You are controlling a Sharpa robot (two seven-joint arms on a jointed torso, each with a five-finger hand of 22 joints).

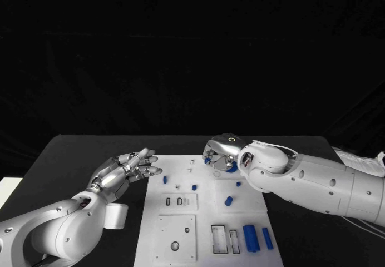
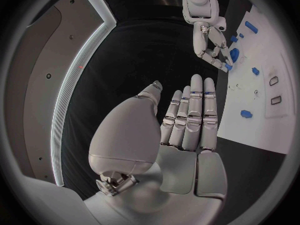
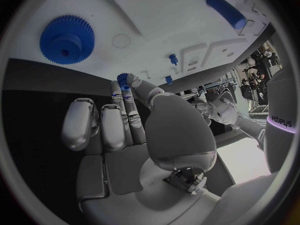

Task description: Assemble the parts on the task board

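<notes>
board (image 1: 205, 217) lies mid worktop (image 1: 72, 156), blue parts scattered on it. big gear (image 3: 67, 38) sits flat at the board's far right corner, two blue bars (image 1: 257, 238) lie near the front right. right hand (image 1: 221, 153) hangs over the far edge beside the big gear, pinching what looks like a small gear (image 3: 123, 78) at its fingertips. left hand (image 1: 128, 172) hovers just left of the board, fingers straight and close together, holding nothing.
</notes>
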